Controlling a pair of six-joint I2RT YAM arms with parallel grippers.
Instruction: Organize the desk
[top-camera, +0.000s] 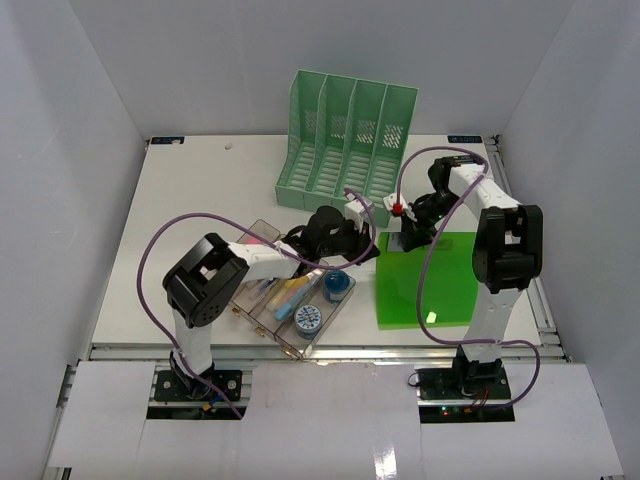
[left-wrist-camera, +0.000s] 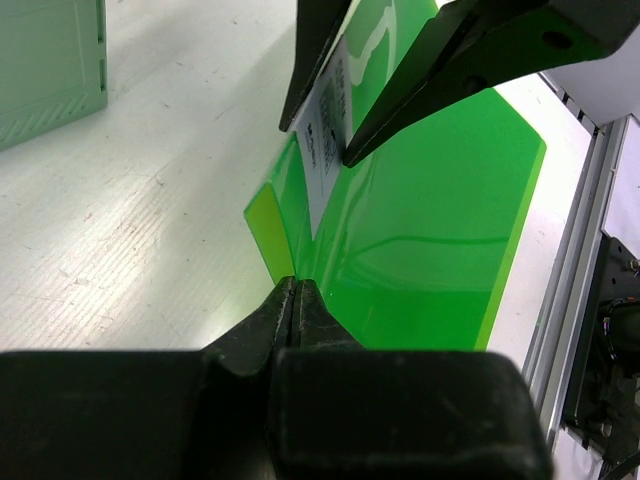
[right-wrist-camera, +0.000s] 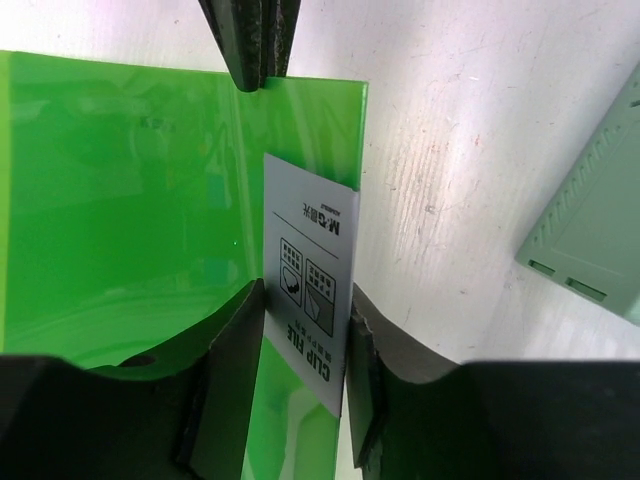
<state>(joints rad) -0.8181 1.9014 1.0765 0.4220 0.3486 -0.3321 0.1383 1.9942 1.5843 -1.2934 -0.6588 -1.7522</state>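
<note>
A green clip-file folder (top-camera: 428, 282) with a white label (right-wrist-camera: 312, 262) is held up off the white desk (top-camera: 180, 220) at the front right. My left gripper (top-camera: 372, 247) is shut, and its tips (left-wrist-camera: 296, 285) pinch the folder's left edge. My right gripper (top-camera: 402, 238) is at the folder's far left corner. It is closed on the folder's spine, with its fingers (left-wrist-camera: 450, 60) on either side of the white label. The left fingers (right-wrist-camera: 255, 45) show shut at the folder's edge in the right wrist view.
A green slotted file rack (top-camera: 348, 140) stands at the back, just beyond both grippers. A clear compartmented tray (top-camera: 262, 232) with pens and two tape rolls (top-camera: 337, 286) sits under the left arm. A metal rail (top-camera: 320, 350) runs along the front edge.
</note>
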